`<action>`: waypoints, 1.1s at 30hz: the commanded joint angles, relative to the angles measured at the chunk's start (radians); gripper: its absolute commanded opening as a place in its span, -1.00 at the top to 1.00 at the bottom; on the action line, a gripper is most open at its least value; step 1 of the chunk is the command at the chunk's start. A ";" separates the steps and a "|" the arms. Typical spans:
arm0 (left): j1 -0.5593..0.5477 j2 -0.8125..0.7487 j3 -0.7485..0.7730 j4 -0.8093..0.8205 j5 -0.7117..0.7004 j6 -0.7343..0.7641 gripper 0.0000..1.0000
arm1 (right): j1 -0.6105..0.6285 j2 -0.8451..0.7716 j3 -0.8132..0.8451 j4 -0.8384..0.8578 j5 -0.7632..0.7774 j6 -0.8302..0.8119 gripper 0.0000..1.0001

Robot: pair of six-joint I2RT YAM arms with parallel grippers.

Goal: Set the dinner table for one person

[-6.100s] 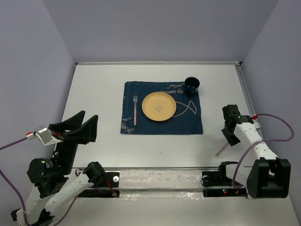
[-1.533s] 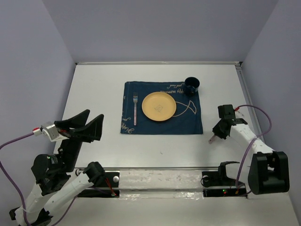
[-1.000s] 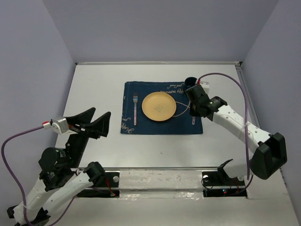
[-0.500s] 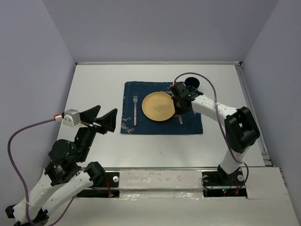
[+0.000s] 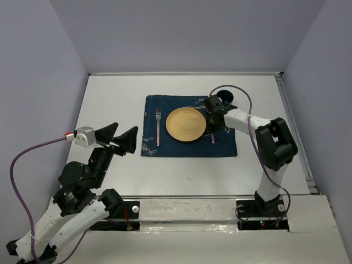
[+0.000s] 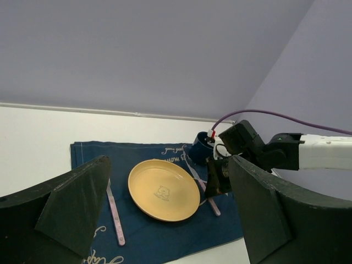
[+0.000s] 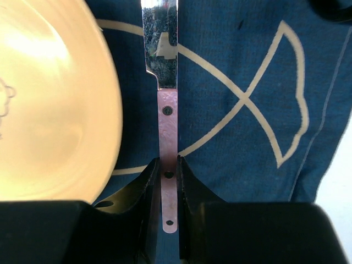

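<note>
The white dinner table [image 5: 110,99] holds a dark blue mat [image 5: 165,144] with a yellow plate [image 5: 186,124], a pink-handled fork [image 5: 158,127] to its left and a dark blue mug [image 5: 224,98] at the back right. My right gripper [image 5: 212,122] is down on the mat just right of the plate. In the right wrist view its fingers [image 7: 148,181] close on the pink handle of a knife [image 7: 167,126], blade pointing away, beside the plate [image 7: 49,104]. My left gripper [image 5: 122,137] is open and empty, raised left of the mat.
The left wrist view shows the plate [image 6: 163,189], fork [image 6: 115,214], knife [image 6: 212,204], mug [image 6: 199,153] and the right gripper [image 6: 217,176]. A purple cable loops over the right arm. Grey walls enclose the table on three sides.
My right gripper carried the knife from the table's right side onto the mat, right of the plate. The left arm sank and swung toward the mat.
</note>
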 commanded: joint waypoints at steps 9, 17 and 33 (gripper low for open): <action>0.012 0.018 -0.007 0.050 0.004 0.022 -0.98 | -0.036 0.006 0.006 0.033 0.028 0.060 1.00; 0.018 0.017 -0.007 0.050 0.006 0.022 -0.98 | -0.036 0.029 0.007 0.030 0.036 0.065 1.00; 0.030 0.021 -0.007 0.053 0.017 0.019 -0.98 | -0.036 0.012 0.003 0.031 0.031 0.052 0.39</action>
